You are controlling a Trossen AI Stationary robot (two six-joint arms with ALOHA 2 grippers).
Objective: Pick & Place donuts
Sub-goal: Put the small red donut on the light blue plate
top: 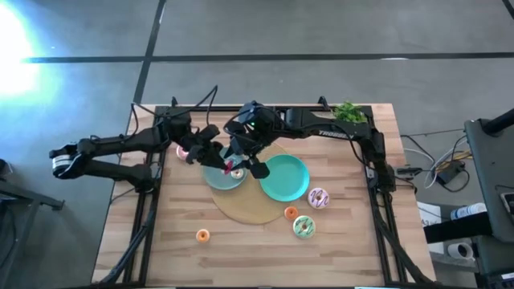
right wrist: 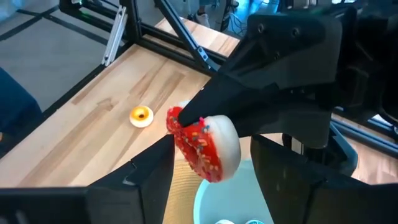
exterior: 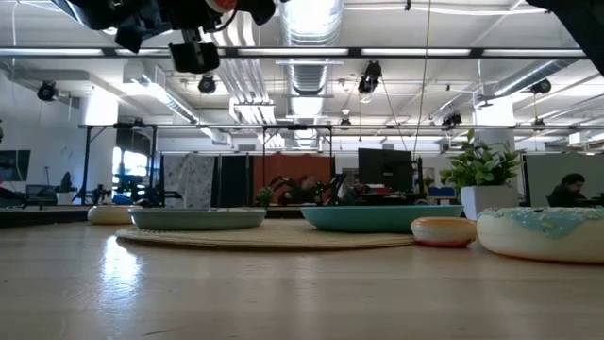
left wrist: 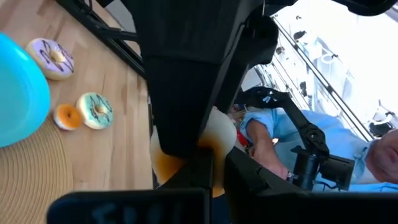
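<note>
Over a pale, planked wooden table [top: 161, 249] both dark arms meet above the middle. The left gripper [top: 193, 152] is clenched on a donut [right wrist: 208, 146] with glossy red icing, coloured sprinkles and a cream underside, holding it in the air just beside the right gripper [top: 245, 164], whose fingers stand spread on either side of that same donut without clearly touching it. Below them lies a flat, round woven mat [top: 241, 210], straw-coloured and ribbed in rings. Two smooth shallow plates rest on it: a grey-blue plate [top: 217, 178] at 9 o'clock and a brighter teal plate [top: 285, 178] at 3 o'clock; from above, the teal one looks bare, while the arms hide much of the grey-blue one. The other donuts sit on bare wood, except for a pale one on the grey-blue plate. A lilac donut [top: 319, 198] with dark drizzle lies at 3 o'clock of the mat, a small orange donut [top: 291, 213] is just off the mat's 4 o'clock edge, and a mint-iced donut [top: 303, 228] with pale speckles sits just beside it. Another small orange donut [top: 202, 235] lies well apart at 7 o'clock. A leafy green plant [top: 348, 112] stands at the table's far right corner.
</note>
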